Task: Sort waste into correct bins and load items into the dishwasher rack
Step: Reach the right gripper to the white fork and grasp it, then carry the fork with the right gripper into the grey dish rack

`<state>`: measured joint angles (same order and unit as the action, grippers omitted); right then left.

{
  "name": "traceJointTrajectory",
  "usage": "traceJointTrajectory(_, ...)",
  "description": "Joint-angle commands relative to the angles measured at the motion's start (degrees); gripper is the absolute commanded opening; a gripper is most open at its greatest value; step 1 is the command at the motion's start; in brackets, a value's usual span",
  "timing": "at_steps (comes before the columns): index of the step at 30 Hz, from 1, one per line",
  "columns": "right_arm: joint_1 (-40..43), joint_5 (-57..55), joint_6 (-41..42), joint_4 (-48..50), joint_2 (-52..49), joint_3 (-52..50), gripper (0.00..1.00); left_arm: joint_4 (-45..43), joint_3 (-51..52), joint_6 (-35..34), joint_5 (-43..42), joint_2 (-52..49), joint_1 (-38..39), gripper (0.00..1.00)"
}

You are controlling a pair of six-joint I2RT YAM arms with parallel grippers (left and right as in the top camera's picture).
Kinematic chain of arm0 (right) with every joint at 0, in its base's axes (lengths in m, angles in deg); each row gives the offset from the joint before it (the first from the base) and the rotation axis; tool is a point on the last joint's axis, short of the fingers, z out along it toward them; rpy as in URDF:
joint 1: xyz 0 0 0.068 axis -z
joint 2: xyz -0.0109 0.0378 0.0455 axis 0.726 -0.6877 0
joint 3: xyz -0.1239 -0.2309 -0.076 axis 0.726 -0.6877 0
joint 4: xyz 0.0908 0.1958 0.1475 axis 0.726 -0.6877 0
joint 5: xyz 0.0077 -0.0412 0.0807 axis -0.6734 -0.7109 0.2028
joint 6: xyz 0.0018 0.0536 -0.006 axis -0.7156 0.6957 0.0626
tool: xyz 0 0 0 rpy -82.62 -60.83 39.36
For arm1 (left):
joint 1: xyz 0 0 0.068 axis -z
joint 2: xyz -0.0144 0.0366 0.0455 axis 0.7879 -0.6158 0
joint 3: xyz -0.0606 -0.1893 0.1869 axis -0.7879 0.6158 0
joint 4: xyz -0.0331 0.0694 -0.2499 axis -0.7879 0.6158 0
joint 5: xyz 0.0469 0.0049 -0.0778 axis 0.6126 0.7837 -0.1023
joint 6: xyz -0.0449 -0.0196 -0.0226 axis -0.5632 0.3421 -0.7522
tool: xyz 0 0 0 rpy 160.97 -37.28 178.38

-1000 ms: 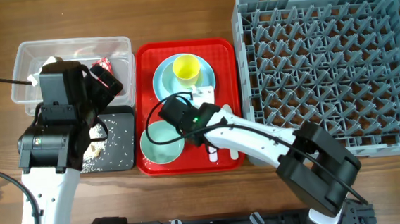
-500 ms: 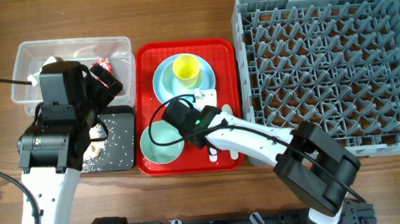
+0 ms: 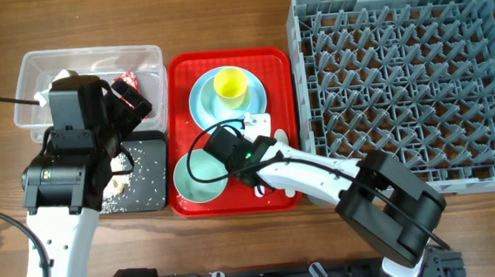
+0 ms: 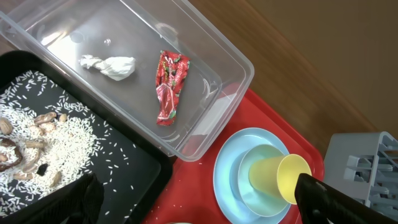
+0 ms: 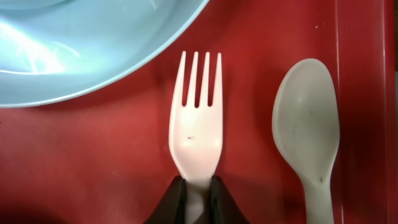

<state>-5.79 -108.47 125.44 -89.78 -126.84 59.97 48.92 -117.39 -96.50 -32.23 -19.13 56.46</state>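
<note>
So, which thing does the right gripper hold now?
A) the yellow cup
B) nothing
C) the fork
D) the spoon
C: in the right wrist view the right gripper is shut on the handle of the fork, while the spoon lies free beside it on the red tray.
</note>
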Motion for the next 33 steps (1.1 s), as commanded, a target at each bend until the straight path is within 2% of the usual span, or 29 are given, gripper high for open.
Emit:
traceJointTrajectory(1, 0.28, -0.35, -0.44, -0.96, -0.61, 0.94, 0.05, -0.15, -0.85, 0.85, -0.26, -0.04, -0.24, 1.00)
traceJointTrajectory(6, 0.28, -2.62, -1.05, -6.60, 5.97, 4.04, 0.04, -0.15, -0.85, 0.85, -0.26, -0.04, -0.24, 1.00)
traceJointTrajectory(13, 1.11, -12.04, -16.90, -7.02, 24.46, 4.11, 0.04, -0.15, -0.85, 0.85, -0.26, -0.04, -0.24, 1.00)
traceJointTrajectory(17, 8.20, -14.97, -23.43, -7.06, 30.75, 4.09, 0.04, -0.15, -0.85, 0.85, -0.26, -0.04, -0.24, 1.00)
traceJointTrajectory(24, 24.11, -12.04, -34.84, -4.92, 29.20, 3.63, 0.04, -0.15, -0.85, 0.85, -0.26, -0.04, -0.24, 1.00)
traceJointTrajectory(30, 34.86, 7.10, -43.98, 0.11, 25.14, 3.61, 0.04, -0.15, -0.85, 0.85, -0.26, -0.04, -0.24, 1.00)
traceJointTrajectory(33, 37.16, 8.92, -43.93, 0.72, 22.18, 3.61, 0.04, -0.15, -0.85, 0.85, -0.26, -0.04, -0.24, 1.00)
